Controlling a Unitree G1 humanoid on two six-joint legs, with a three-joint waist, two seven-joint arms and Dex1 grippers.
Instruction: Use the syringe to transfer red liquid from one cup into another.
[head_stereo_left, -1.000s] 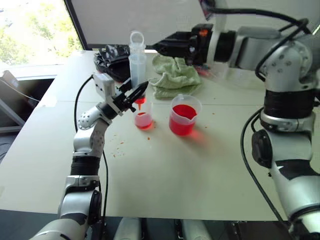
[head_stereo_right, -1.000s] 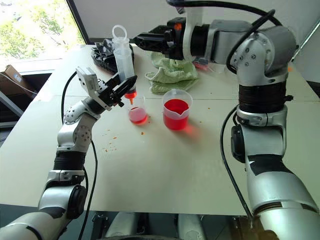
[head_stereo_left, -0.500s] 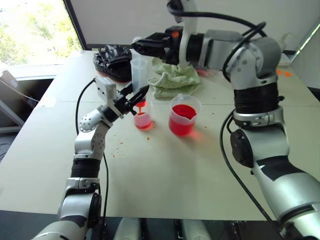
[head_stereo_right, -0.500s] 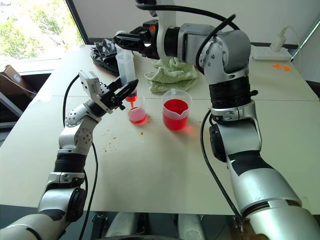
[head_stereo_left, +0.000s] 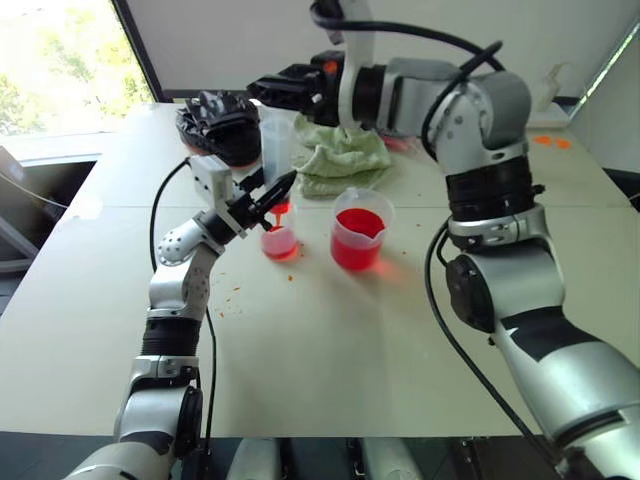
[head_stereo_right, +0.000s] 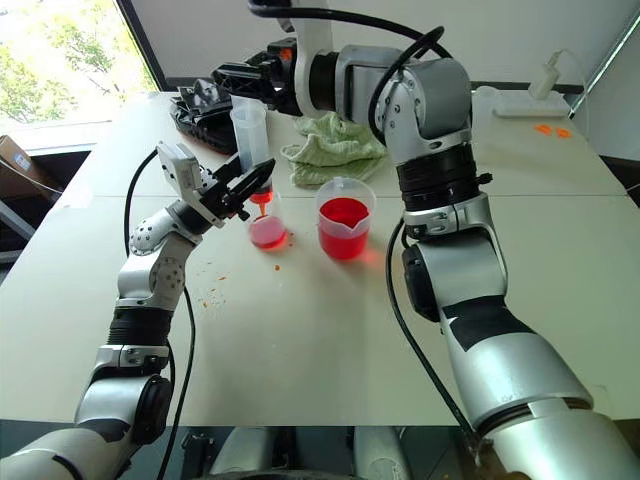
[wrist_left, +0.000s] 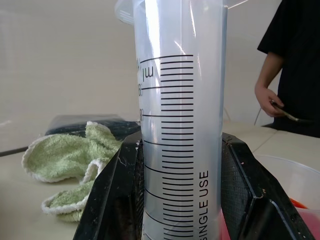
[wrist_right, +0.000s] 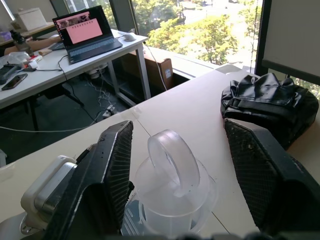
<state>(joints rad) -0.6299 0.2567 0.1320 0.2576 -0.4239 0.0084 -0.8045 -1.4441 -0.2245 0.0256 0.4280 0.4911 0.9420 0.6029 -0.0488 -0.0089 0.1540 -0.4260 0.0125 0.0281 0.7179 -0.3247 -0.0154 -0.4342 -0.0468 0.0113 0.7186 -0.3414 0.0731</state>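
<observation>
Left claw (head_stereo_right: 250, 185) clamped on upright syringe (head_stereo_right: 250, 135), orange tip over small cup (head_stereo_right: 267, 231) beside red-filled beaker (head_stereo_right: 343, 219) on desk (head_stereo_right: 300, 330). Right claw (wrist_right: 175, 165) spread wide astride plunger ring (wrist_right: 172, 160).

The syringe (wrist_left: 182, 125) is cut off at the top and bottom of the left wrist frame, so its tip and plunger are unseen there. At right, a person (wrist_left: 295, 65) is cropped by the edge, the head hidden.
</observation>
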